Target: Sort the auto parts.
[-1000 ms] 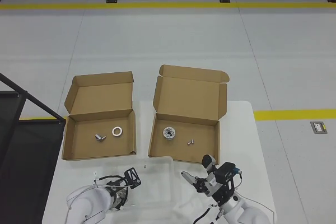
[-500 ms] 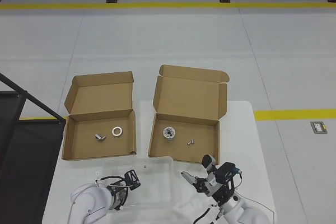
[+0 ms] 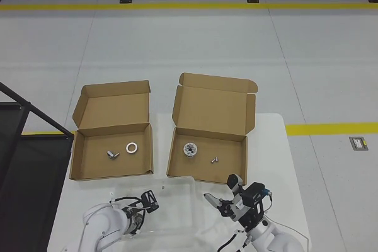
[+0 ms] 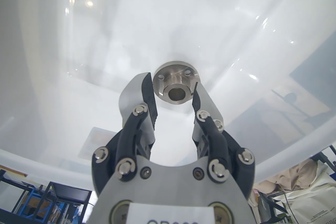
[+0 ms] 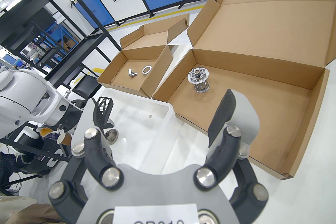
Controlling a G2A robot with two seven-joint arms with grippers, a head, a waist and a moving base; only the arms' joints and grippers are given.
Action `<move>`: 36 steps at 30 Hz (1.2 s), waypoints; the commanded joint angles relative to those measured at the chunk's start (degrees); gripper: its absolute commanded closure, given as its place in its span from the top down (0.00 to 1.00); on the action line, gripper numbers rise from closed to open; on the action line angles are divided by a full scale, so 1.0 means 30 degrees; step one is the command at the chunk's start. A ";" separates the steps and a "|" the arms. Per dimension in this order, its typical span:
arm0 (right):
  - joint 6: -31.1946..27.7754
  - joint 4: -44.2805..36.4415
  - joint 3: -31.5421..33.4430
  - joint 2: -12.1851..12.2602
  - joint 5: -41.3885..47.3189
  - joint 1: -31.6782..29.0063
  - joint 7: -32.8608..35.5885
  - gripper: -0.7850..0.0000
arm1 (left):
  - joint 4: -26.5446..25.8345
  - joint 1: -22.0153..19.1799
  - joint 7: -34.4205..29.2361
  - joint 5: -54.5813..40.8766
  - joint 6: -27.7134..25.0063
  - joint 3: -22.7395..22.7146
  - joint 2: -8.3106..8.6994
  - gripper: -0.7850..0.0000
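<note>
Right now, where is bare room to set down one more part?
The right box has the widest bare floor, between the small bolt and its right wall. The left box is free along the wall nearest the robot. Crowded: the clear bin, where the left gripper is at a metal part.

Small part by the front wall of the right cardboard box was too small to identify. The flanged hub in the white bin lay partly hidden behind the right gripper; whether the left gripper touched it could not be told.
</note>
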 commanded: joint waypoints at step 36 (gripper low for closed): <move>0.0000 0.0000 0.0000 0.0000 0.0000 0.0000 0.0000 1.00 | -0.5375 0.3808 0.5191 -0.3589 -0.1954 -0.5941 0.1012 0.00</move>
